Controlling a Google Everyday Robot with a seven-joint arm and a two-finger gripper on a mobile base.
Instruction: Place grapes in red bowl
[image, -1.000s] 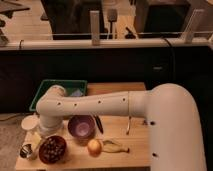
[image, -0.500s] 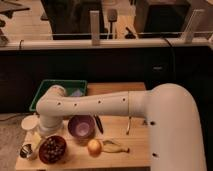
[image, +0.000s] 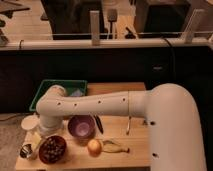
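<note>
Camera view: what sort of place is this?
Likely an indoor test setup, not a home kitchen: a wooden table with a purple bowl, round fruit and a green tray, against a dark partition. The gripper is raised above the table by the red bowl.

On the surface (image: 135, 149), front left, grapes (image: 52, 146) in the front bowl (image: 52, 161); second bowl (image: 81, 126) just behind and right; gripper (image: 33, 144) raised above the table near the front bowl.
</note>
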